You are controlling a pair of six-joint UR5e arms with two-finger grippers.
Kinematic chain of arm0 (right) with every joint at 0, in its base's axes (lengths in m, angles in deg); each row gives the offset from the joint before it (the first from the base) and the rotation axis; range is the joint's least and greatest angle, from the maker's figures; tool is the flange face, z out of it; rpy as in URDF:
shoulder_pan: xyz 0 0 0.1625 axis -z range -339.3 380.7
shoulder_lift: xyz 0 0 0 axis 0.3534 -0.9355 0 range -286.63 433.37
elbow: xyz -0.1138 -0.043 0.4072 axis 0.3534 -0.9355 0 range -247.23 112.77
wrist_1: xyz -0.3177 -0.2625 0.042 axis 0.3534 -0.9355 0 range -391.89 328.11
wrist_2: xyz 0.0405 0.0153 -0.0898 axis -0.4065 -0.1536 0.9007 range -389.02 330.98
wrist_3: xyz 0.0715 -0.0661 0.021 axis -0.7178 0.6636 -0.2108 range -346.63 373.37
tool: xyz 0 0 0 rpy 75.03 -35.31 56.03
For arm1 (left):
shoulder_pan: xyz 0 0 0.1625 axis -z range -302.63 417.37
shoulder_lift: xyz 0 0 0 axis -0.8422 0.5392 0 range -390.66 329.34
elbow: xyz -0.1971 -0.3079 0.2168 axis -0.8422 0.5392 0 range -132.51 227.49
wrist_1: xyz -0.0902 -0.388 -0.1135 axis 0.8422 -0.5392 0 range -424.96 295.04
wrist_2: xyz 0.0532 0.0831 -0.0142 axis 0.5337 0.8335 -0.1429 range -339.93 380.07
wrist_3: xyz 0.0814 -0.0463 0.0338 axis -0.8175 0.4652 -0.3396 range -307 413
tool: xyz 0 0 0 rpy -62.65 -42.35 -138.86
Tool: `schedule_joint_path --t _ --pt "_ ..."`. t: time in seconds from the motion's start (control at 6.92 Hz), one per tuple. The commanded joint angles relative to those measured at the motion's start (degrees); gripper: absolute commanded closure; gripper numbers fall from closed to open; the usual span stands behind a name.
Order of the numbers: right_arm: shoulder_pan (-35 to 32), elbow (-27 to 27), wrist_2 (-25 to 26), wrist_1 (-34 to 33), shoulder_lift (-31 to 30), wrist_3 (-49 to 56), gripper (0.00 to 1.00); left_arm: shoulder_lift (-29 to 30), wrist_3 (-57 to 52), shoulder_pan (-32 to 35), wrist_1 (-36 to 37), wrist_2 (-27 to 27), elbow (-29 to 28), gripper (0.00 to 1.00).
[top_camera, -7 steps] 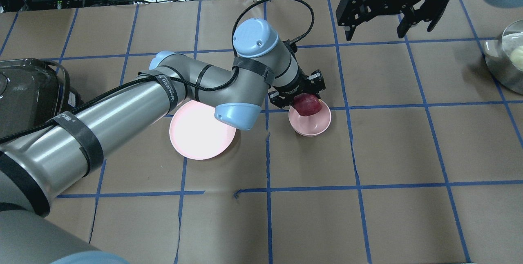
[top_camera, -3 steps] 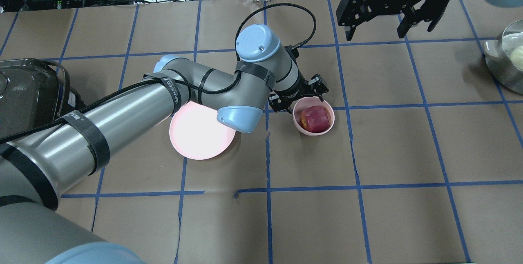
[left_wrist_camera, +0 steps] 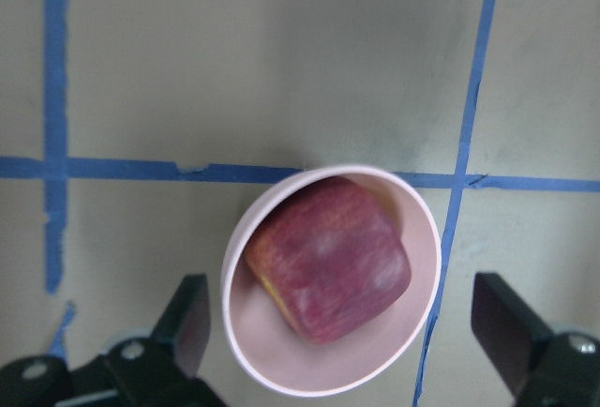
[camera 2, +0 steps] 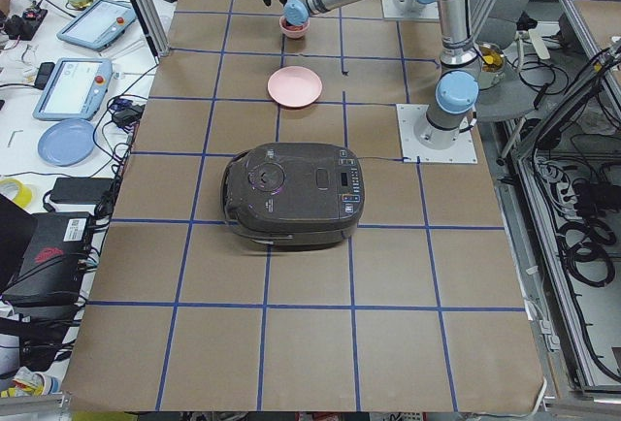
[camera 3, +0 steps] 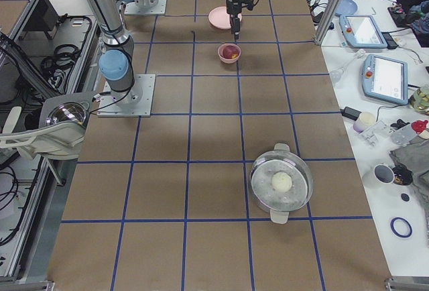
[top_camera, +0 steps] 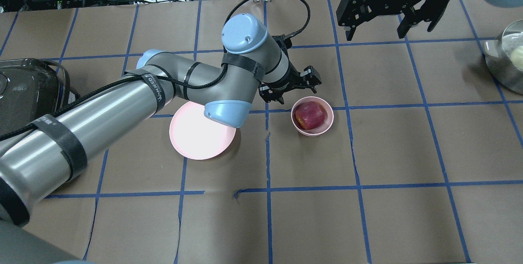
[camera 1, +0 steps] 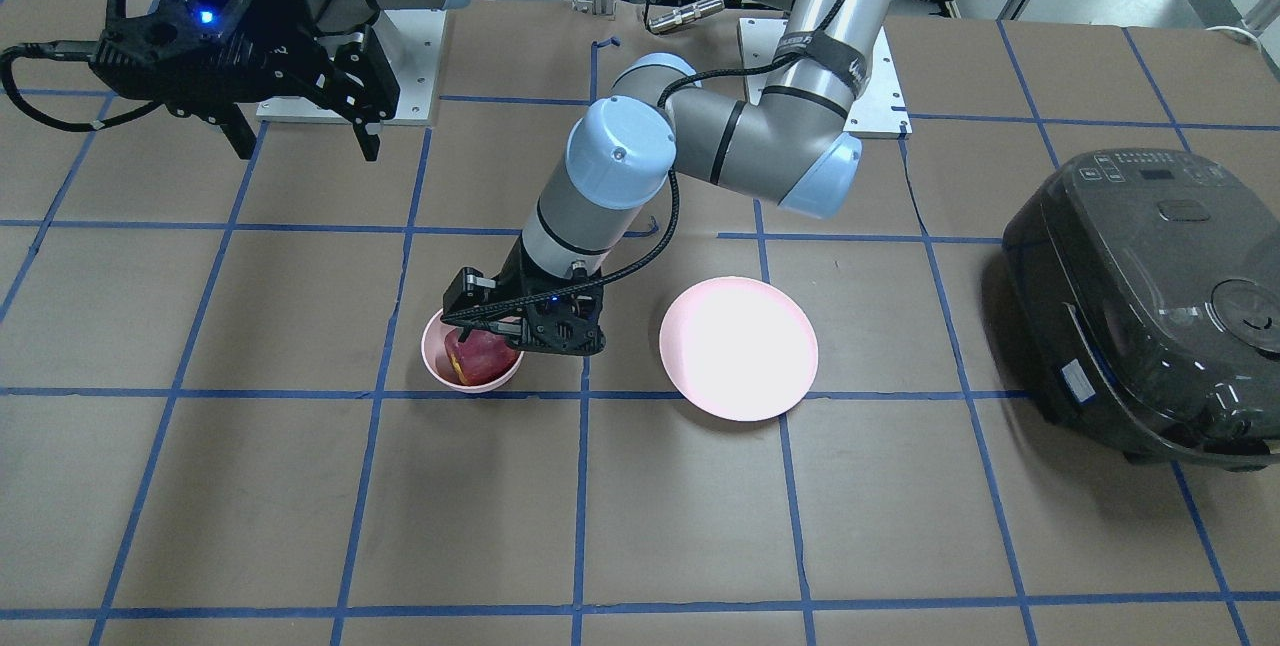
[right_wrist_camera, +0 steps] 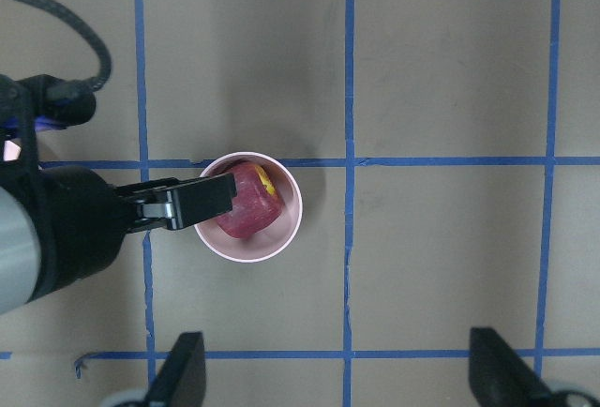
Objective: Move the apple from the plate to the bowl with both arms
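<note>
Shows the apple [top_camera: 310, 115] lying free in the bowl [top_camera: 312, 133], beside the plate [top_camera: 196, 141], just beneath the left pincer [top_camera: 295, 93], spread wide and empty, the nearer by far, with the right pincer [top_camera: 376, 31], also open, raised well apart over the surface [top_camera: 408, 153].

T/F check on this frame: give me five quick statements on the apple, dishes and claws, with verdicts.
1. The apple lies inside the bowl. True.
2. The left claw is shut on the apple. False: it is open, with its fingers spread wider than the bowl and clear of the apple.
3. The plate has nothing on it. True.
4. The right claw grips the bowl. False: it is open, holds nothing and hangs well away from the bowl.
5. The rice cooker stands on the robot's right side. False: it stands on the robot's left.
</note>
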Motion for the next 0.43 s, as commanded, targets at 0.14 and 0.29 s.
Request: schedule_joint_path --t 0.14,0.29 --pt "0.0 0.0 0.1 0.0 0.0 0.0 0.0 -11.4 -23.2 -9.4 -19.2 5.5 0.5 0.05" --pt "0.0 0.0 0.1 0.0 0.0 0.0 0.0 -13.9 -25.2 -11.4 -24.7 8.8 -1.5 0.01"
